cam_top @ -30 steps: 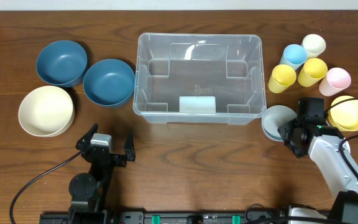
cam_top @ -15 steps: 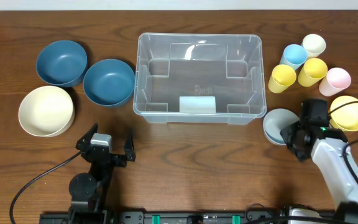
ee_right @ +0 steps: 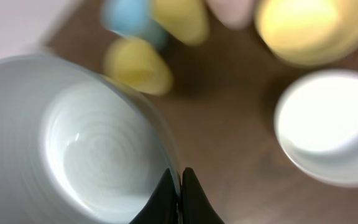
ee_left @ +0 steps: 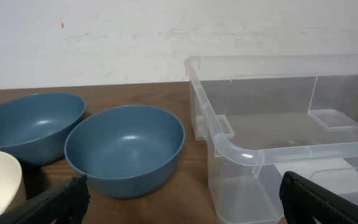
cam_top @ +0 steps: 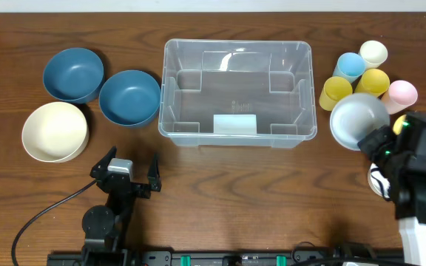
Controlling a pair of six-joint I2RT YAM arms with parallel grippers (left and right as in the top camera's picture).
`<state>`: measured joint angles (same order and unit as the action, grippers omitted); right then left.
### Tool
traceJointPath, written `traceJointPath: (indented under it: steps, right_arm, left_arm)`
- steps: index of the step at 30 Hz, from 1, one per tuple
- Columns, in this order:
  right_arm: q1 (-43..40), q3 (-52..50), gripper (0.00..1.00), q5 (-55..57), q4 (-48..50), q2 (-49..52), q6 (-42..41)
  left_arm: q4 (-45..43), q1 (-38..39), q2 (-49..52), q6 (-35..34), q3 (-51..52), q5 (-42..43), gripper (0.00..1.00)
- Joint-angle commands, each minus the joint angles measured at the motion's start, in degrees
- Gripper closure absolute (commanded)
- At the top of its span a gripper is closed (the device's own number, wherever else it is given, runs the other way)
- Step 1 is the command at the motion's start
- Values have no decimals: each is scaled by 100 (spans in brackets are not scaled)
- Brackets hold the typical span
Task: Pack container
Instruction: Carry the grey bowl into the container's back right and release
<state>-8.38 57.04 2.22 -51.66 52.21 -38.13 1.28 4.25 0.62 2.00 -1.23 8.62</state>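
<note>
My right claw (ee_right: 180,188) is pinching the pale bowl (cam_top: 357,118) by its rim, and the container (cam_top: 235,92) sits just off to my left.

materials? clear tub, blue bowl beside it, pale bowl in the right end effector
Tub: probably plastic, clear and glossy; see-through walls, moulded rounded rim.
Blue bowl: even colour, soft satin sheen; plastic or melamine, can't tell which.
Pale bowl, rim pinched by the right end effector: glossy, with concentric rings inside; glazed ceramic or plastic, left open.
</note>
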Motion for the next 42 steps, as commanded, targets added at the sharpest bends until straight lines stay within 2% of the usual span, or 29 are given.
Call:
traceJointPath:
  steps: [1, 7, 13, 21, 32, 42]
  right_arm:
    - [173, 560, 98, -645, -2, -184, 949]
    - [804, 1392, 99, -767, -151, 518, 1276]
    - [1624, 2675, 98, -761, -437, 2293, 1703]
    - [2044, 3928, 98, -699, -420, 4092, 1786]
    - [2142, 4094, 99, 142, -341, 5418, 1875]
    - [2197, 4092, 98, 835, -85, 5923, 2258]
  left_arm:
    - [192, -22, -28, 96, 101, 83, 2]
    - [192, -22, -28, 96, 101, 83, 2]
    - [192, -22, -28, 96, 101, 83, 2]
    - [192, -22, -28, 96, 101, 83, 2]
    - [192, -22, -28, 96, 101, 83, 2]
    - [192, -22, -28, 96, 101, 83, 2]
